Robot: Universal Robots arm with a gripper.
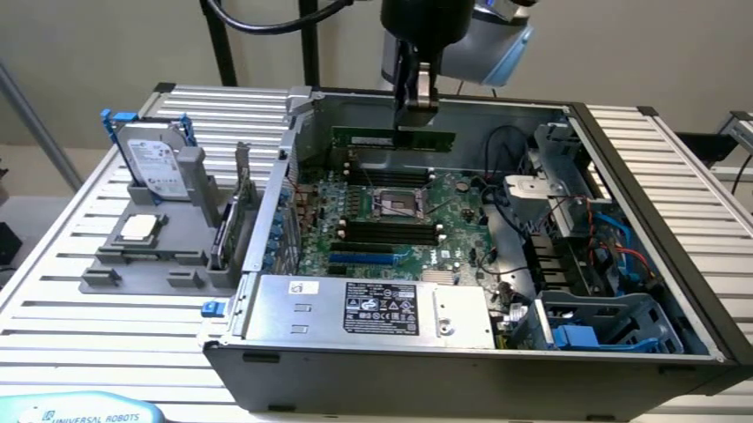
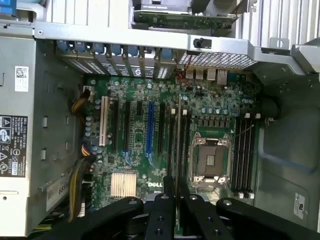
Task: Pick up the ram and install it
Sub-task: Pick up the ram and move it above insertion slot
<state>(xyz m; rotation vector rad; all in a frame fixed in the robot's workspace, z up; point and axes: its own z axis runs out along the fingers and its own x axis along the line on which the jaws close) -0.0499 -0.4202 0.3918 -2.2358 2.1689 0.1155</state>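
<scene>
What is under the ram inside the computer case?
Below the ram, held by the gripper, lies the motherboard with its black slots. The strip directly beneath the ram is not covered.

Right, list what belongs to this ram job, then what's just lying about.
Job: long thin green ram stick, held in the black gripper; green motherboard with black slots.
Lying about: silver-grey hard drive; upright expansion card with metal bracket; grey labelled power supply box.
</scene>
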